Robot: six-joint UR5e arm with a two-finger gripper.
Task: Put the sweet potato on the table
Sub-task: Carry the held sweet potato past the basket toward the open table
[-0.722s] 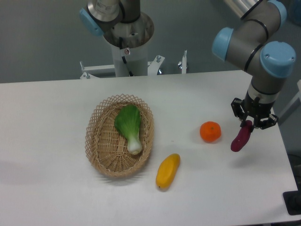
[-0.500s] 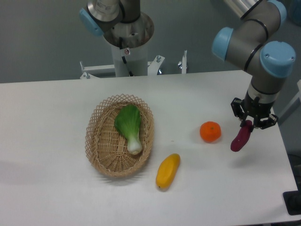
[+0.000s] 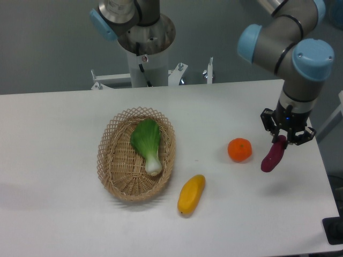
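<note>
The sweet potato is a dark purple-magenta tuber hanging tilted from my gripper, which is shut on its upper end. It hangs well above the white table near the right edge, to the right of the round orange fruit. Its lower tip does not touch the tabletop.
An oval wicker basket sits left of centre and holds a green leafy vegetable. A yellow oblong fruit lies in front of the basket's right side. The arm's base column stands behind the table's far edge.
The arm has shifted very slightly to the left, carrying the sweet potato with it. Nothing else has moved.
</note>
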